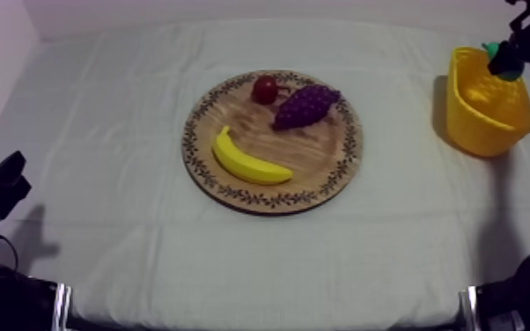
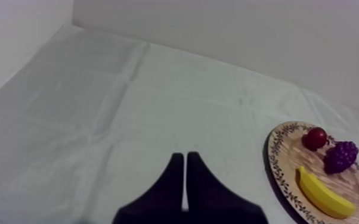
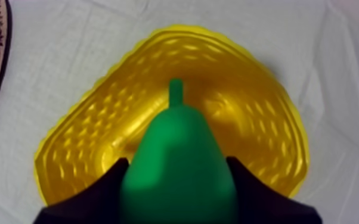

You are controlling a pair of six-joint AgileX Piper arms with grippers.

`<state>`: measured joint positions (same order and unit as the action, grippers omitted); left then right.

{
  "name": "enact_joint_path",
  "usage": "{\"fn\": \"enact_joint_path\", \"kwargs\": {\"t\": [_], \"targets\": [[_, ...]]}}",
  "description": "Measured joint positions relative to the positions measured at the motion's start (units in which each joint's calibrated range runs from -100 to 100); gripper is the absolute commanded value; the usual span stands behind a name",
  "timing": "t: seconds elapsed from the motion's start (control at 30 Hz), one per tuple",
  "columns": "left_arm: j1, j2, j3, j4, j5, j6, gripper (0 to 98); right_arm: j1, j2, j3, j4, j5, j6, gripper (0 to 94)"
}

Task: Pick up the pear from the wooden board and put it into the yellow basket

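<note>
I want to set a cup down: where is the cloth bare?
Bare cloth: between the wooden board and the yellow basket, and left of the board toward the left gripper. Crowded: the board, with banana, grapes and small red fruit.

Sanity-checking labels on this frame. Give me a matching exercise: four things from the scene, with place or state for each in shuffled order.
Things:
1. pear
2. banana
3. left gripper
4. grapes

Place or state:
A. beside the small red fruit on the wooden board
B. shut on nothing, above bare cloth
C. held in the right gripper over the yellow basket
D. lying on the wooden board, apart from the other fruit

Pairs: 1-C, 2-D, 3-B, 4-A
</note>
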<state>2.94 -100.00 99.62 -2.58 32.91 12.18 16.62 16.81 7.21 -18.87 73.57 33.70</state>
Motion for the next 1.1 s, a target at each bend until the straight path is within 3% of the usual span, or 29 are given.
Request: {"fn": "enact_joint_path", "kwargs": {"t": [0.17, 0.37, 0.77, 1.1], "targets": [[0.0, 0.0, 0.0, 0.0, 0.0, 0.0, 0.1, 0.0, -0.3, 0.2, 0.7, -1.5, -2.0, 56.8], [0.0, 0.0, 0.0, 0.0, 0.0, 0.0, 0.1, 0.8, -2.7, 0.4, 0.9, 0.4, -3.5, 64.2], [0.0, 0.0, 0.0, 0.0, 0.0, 0.0, 0.1, 1.5, -15.0, 6.0, -0.4, 5.2, -3.9, 58.0], [0.0, 0.0, 0.0, 0.0, 0.0, 0.0, 0.1, -1.5, -31.1, 15.4, 0.8, -2.9, -10.0, 45.9]]}}
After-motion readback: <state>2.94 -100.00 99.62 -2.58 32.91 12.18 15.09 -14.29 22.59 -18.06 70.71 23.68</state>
